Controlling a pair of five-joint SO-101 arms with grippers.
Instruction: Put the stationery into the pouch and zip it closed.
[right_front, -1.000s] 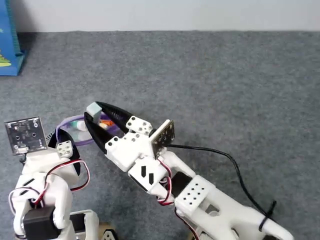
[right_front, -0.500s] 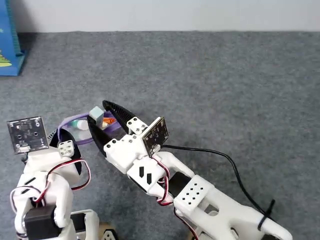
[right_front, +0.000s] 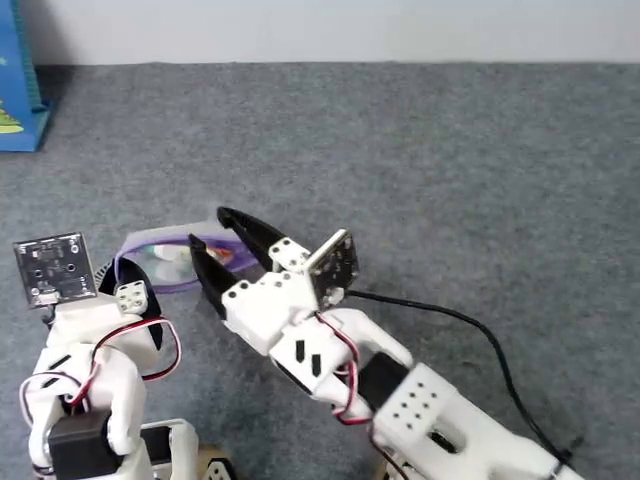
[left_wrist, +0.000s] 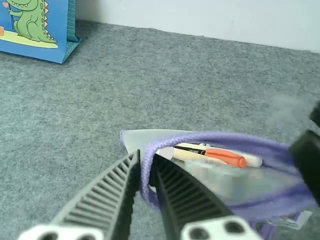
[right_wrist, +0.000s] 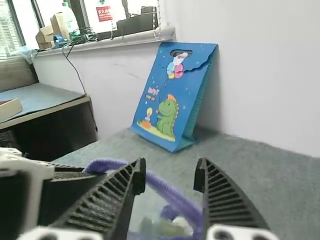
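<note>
Stationery (left_wrist: 210, 153) in pouch (left_wrist: 131, 138), left gripper (left_wrist: 144, 160) on rim, right gripper (right_wrist: 169, 172) above

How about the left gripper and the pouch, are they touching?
Touching. In the left wrist view the left gripper is shut on the purple rim of the pouch, with no gap showing.

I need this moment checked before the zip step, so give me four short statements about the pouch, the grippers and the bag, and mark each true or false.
1. The left gripper is shut on the purple rim of the pouch. True.
2. The right gripper holds an eraser. False: it is open and empty.
3. A pen with an orange part lies inside the pouch. True.
4. The blue dinosaur gift bag lies flat. False: it stands upright.
</note>
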